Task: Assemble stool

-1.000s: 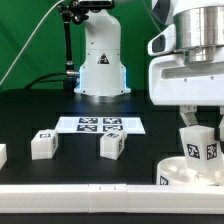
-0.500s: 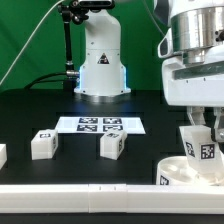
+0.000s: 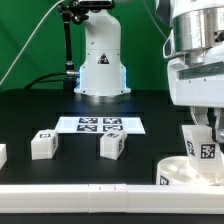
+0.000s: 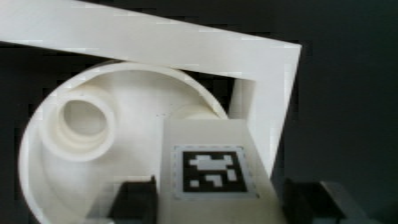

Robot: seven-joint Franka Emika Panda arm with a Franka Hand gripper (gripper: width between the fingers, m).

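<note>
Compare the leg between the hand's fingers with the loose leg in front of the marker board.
The upright leg stands at the seat, between the fingers of the hand; the loose leg sits alone on the black table, nothing touching it. The upright leg shows taller; the loose leg looks squat. Both are white blocks with black-and-white tags.

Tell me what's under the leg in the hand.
The round seat lies under the leg held by the hand; its rim and one socket show. The leg's lower end and any contact are hidden.
</note>
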